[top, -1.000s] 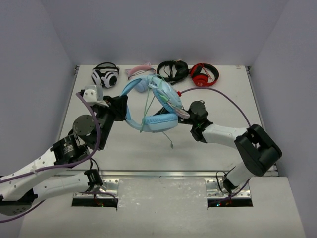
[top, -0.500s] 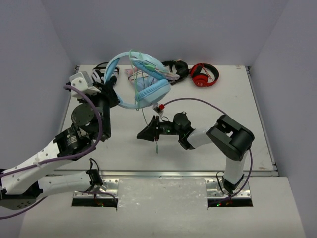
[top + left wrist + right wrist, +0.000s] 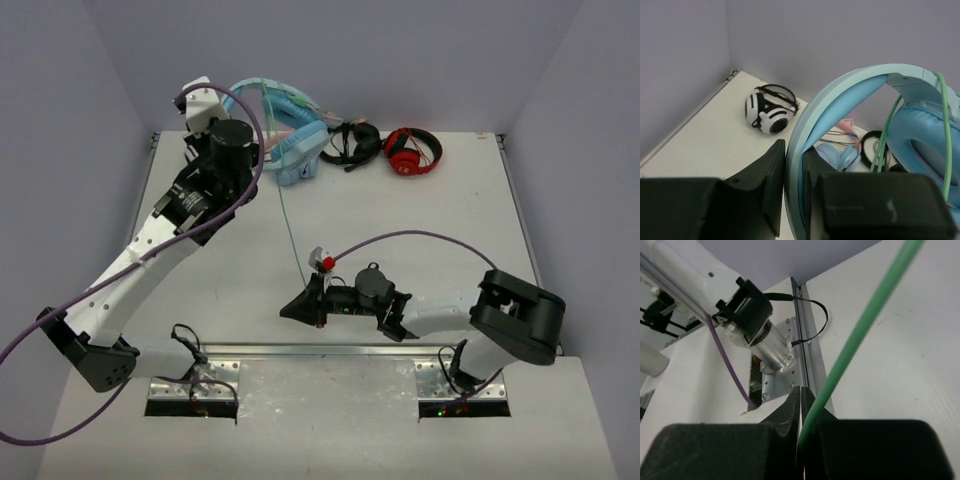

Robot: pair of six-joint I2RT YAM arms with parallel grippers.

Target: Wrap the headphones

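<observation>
My L gripper [image 3: 794,152] was clamped on the headphones [image 3: 850,90] — held up over the table's [image 3: 450,230] far-left side. R gripper [image 3: 801,395] was pinched shut on their green cable [image 3: 860,330], low nr the front edge.

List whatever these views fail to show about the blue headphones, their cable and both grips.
- Top view: the left fingers are hidden behind their own wrist, so the grip on the headphones shows only in the left wrist view.
- Left wrist view: one cup runs off the right edge.
- Right wrist view: the cable vanishes between the right fingers; its plug is unseen.
</observation>
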